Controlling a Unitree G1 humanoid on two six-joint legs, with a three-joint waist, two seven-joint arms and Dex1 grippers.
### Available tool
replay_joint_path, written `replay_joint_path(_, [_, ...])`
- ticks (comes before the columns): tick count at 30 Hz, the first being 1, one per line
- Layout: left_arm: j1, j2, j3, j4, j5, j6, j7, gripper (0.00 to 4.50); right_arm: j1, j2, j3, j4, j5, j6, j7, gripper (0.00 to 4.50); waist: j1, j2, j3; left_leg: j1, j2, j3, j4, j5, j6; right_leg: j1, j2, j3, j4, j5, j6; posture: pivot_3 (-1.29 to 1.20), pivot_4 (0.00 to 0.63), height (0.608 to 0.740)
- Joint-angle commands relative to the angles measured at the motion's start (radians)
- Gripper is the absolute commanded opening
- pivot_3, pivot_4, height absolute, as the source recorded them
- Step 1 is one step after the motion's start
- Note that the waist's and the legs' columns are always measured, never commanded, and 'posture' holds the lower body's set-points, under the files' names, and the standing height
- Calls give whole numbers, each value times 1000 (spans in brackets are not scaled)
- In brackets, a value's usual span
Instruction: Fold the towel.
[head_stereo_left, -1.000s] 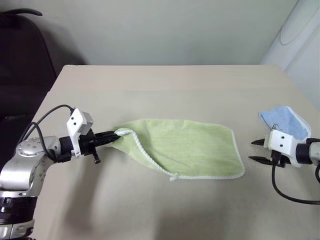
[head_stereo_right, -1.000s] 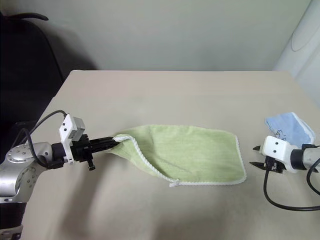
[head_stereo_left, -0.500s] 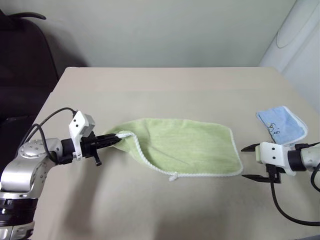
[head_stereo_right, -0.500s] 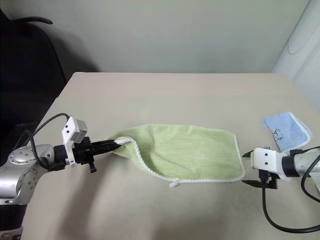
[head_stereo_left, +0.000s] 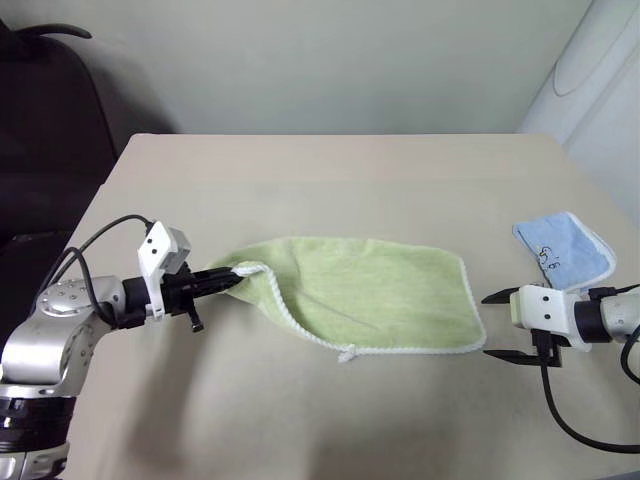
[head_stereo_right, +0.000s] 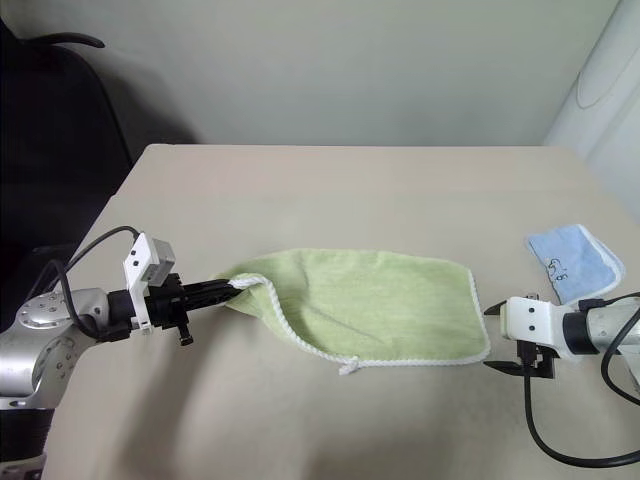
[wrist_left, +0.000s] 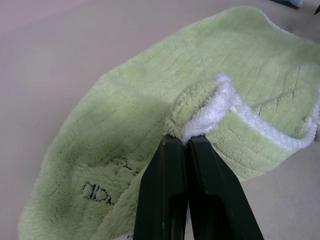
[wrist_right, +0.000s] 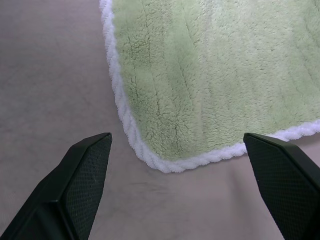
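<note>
The light green towel (head_stereo_left: 385, 290) lies partly folded in the middle of the table, its white-edged left corner lifted. My left gripper (head_stereo_left: 232, 276) is shut on that corner, and in the left wrist view the two fingers (wrist_left: 170, 190) pinch the rolled white edging with the towel (wrist_left: 145, 100) spread beyond them. A small white loop (head_stereo_left: 347, 352) sticks out at the front edge. My right gripper (head_stereo_left: 486, 325) stands open just off the towel's right front corner, which lies between and ahead of its two fingers (wrist_right: 82, 175) without touching them.
A smaller light blue cloth (head_stereo_left: 560, 250) lies on the table (head_stereo_left: 330, 170) behind my right gripper. A black chair (head_stereo_left: 50, 110) stands off the table's left side, and a white rounded object (head_stereo_left: 595, 80) off the far right corner.
My right gripper has opened wider and moved left, up to the towel's right front corner. The left gripper has kept its hold and its place. The camera shifted slightly.
</note>
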Motion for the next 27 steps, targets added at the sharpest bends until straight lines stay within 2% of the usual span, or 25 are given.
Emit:
replay_joint_path(1, [-11, 7, 7, -37, -8, 0, -4, 0, -12, -9, -8, -11, 1, -13, 6, 4454, 0, 0, 0, 0, 0, 0, 0, 0, 0, 0, 0, 0, 0, 0, 0, 0, 150, 740])
replay_joint_path(27, [-11, 7, 7, -37, -8, 0, -4, 0, -12, -9, -8, -11, 1, -13, 6, 4454, 0, 0, 0, 0, 0, 0, 0, 0, 0, 0, 0, 0, 0, 0, 0, 0, 150, 740])
